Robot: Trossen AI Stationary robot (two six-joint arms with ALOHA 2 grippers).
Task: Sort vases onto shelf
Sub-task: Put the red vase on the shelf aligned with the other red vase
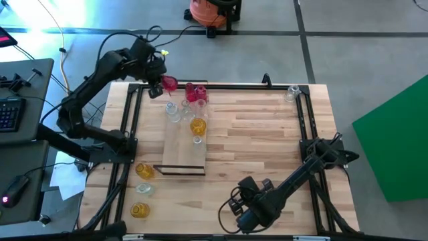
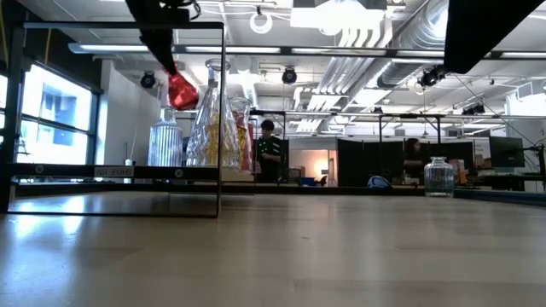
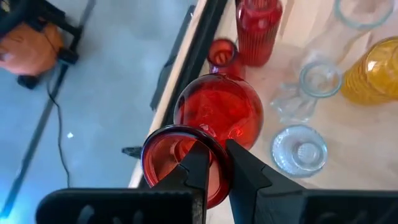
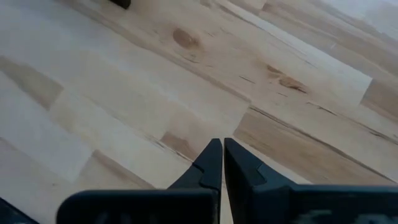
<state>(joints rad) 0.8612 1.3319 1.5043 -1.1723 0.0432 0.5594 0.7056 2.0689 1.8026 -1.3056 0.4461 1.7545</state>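
My left gripper (image 1: 159, 77) is shut on a red bulbous vase (image 3: 217, 109), in the air over the table's far left edge, just beyond the shelf's far end. The shelf (image 1: 182, 150) is a light-wood board with a dark strip at its near end. On its far half stand two red vases (image 1: 194, 92), clear vases (image 1: 173, 111) and an amber vase (image 1: 197, 126), all upright on their bases. My right gripper (image 1: 241, 211) is shut near the table's front edge and holds nothing; in its wrist view the gripper (image 4: 222, 143) is over bare wood. My left gripper pinches the red vase's mouth rim (image 3: 214, 140), with one finger (image 3: 198, 163) inside the mouth and the other outside it. The fingers slant down from the far left. The vase (image 2: 182, 91) hangs tilted below them, body lowest, lifted clear of table and shelf.
Two amber vases (image 1: 144, 171), (image 1: 139, 210) and a clear one (image 1: 143, 189) stand left of the shelf's near end. Another clear vase (image 1: 292, 92) stands at the far right corner. Black frame rails (image 1: 130, 127) border the tabletop. Bare wood lies right of the shelf.
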